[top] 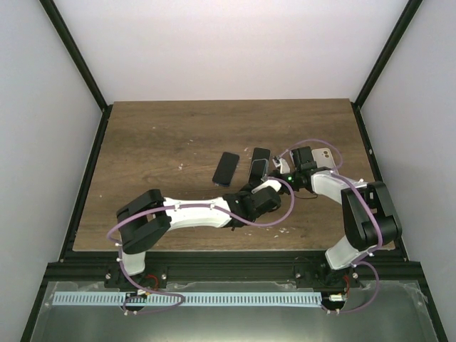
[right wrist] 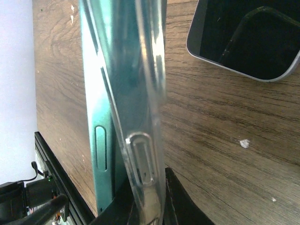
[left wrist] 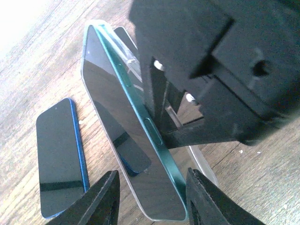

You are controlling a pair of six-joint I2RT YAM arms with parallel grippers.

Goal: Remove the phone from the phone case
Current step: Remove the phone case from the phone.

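A green phone (left wrist: pixel 119 117) with a dark screen stands on its long edge, partly peeled out of a clear case (left wrist: pixel 205 165). My right gripper (right wrist: pixel 145 206) is shut on the case's (right wrist: pixel 136 70) edge, with the green phone (right wrist: pixel 96 112) just to its left. My left gripper (left wrist: pixel 152 197) is open and its fingers straddle the phone's near end; the right finger is close to the green edge, the left finger is apart from the screen. In the top view the phone (top: pixel 258 165) sits between the left gripper (top: pixel 262 187) and the right gripper (top: pixel 279 169).
A blue-edged dark phone (left wrist: pixel 58 159) lies flat to the left (top: pixel 226 169). A silver-rimmed phone (right wrist: pixel 248 37) lies to the right (top: pixel 325 157). Small white crumbs dot the wooden table (top: pixel 164 135).
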